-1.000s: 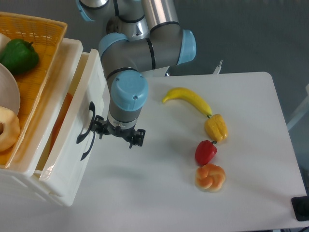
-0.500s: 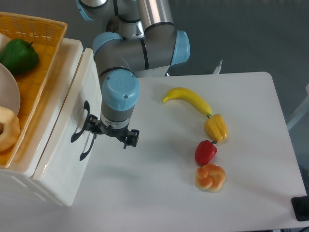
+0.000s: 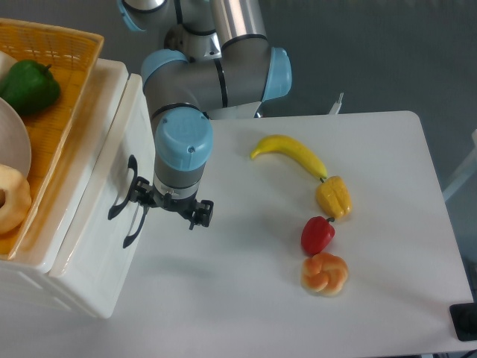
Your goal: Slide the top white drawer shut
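Glossy white plastic, deep, with one black arched handle on the front: the top white drawer (image 3: 112,160), standing at the left side of the white table (image 3: 373,313), its front nearly flush with the cabinet edge, no gap seen along the top. Just below it, on the same front, the lower white drawer (image 3: 93,253) with a same black handle. Two drawers, two handles.

Directly right of the top white drawer, the gripper (image 3: 170,206), pointing down, one finger close against the upper handle; jaws standing apart with nothing between them.

On top of the cabinet, behind the top white drawer, one orange wicker tray (image 3: 71,56) holding one green pepper (image 3: 28,86), part of a white plate and one pale ring-shaped pastry.

Well to the right of the top white drawer, in a line on the table: one banana (image 3: 289,153), one yellow pepper (image 3: 334,196), one red pepper (image 3: 317,235), one orange knotted bun (image 3: 324,273).
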`<state>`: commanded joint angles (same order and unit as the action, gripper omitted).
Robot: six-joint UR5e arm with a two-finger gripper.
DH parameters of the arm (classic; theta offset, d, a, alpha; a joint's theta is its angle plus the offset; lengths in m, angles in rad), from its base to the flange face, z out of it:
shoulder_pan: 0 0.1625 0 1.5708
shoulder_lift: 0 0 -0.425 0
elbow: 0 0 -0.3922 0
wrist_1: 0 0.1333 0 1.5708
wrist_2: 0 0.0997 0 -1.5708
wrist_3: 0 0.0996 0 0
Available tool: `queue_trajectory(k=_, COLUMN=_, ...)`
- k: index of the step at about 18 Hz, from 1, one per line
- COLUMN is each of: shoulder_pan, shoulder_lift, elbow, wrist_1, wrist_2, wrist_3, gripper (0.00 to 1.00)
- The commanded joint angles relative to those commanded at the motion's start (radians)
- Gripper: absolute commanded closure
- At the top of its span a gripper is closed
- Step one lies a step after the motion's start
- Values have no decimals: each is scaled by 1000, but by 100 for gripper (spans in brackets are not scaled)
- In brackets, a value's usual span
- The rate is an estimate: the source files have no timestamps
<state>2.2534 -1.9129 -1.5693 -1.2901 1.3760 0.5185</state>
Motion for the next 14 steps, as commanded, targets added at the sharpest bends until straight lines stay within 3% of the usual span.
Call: queue_trajectory(k=14, shoulder_pan=23, shoulder_lift=2, elbow=11, wrist_1=-3, wrist_2=6, wrist_3=5, gripper=0)
